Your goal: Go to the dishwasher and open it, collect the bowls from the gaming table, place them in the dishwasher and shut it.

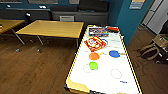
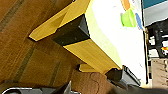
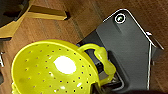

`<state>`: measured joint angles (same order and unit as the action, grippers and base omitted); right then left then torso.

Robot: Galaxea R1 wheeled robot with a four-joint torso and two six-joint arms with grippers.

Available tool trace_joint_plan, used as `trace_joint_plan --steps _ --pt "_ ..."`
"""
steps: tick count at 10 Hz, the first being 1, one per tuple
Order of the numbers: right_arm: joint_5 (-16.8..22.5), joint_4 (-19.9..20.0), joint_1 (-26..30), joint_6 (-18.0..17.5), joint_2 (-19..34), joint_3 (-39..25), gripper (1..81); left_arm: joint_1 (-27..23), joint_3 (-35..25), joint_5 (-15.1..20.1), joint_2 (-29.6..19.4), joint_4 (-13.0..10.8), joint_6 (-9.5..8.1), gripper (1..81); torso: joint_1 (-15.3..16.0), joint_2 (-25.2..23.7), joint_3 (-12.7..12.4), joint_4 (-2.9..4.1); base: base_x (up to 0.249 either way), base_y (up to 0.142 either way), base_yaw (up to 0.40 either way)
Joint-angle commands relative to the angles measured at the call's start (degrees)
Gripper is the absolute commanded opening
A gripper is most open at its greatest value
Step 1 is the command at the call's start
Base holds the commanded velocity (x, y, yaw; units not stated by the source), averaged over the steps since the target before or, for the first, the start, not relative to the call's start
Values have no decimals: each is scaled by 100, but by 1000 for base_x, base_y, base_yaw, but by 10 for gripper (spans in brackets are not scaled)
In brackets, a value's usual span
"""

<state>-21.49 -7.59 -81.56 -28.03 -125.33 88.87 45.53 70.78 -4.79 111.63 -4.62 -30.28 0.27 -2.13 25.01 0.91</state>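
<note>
— Right gripper [image 3: 100,86]: what has it got?
— In the right wrist view a yellow bowl [image 3: 50,70] with small holes all over and a looped handle sits right up against it. The fingers seem to close on the rim by the handle, but that spot is dark, so I cannot tell how wide they are or whether they truly grip.
— And the left gripper?
— Its fingers are too hard to make out in the left wrist view; I cannot tell its state. That camera looks at the yellow corner of the gaming table [image 2: 87,50] over the wooden floor [image 2: 22,57].
— Where are the other bowls?
— On the gaming table's [image 1: 105,80] white top in the head view. An orange bowl [image 1: 94,56] and a blue bowl [image 1: 114,53] lie side by side near the middle, apart from each other. A green bowl [image 1: 93,65] sits nearer the camera, just below the orange one.
— Anything else on it?
— A red game box [image 1: 95,43] beyond the bowls, and another box [image 1: 98,31] at the far end. A wooden table [image 1: 52,28] stands to the left.
</note>
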Motion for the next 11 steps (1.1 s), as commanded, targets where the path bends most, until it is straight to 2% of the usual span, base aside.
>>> trace_joint_plan --steps 1,3,5,8,9,11 --pt "277 -225 143 25 173 -125 10 -1207 -152 978 -106 285 -110 811 0 0 0 0 0 0 0" --pt "303 -234 205 16 94 -108 10 -1753 -99 1418 130 339 -118 811 0 0 0 0 0 0 0" --pt "330 -304 248 16 -38 -55 10 -2087 -82 1463 386 365 -144 811 0 0 0 0 0 0 0" --pt "356 -286 328 -1 -82 -37 10 -2307 487 1515 975 401 -644 811 0 0 0 0 0 0 0" --pt "365 -278 337 -10 -100 -37 10 -2342 621 1656 1089 392 -768 811 0 0 0 0 0 0 0" --pt "391 -286 372 -10 -100 -37 10 -2448 682 1640 1135 330 -778 811 0 0 2 0 0 0 0"
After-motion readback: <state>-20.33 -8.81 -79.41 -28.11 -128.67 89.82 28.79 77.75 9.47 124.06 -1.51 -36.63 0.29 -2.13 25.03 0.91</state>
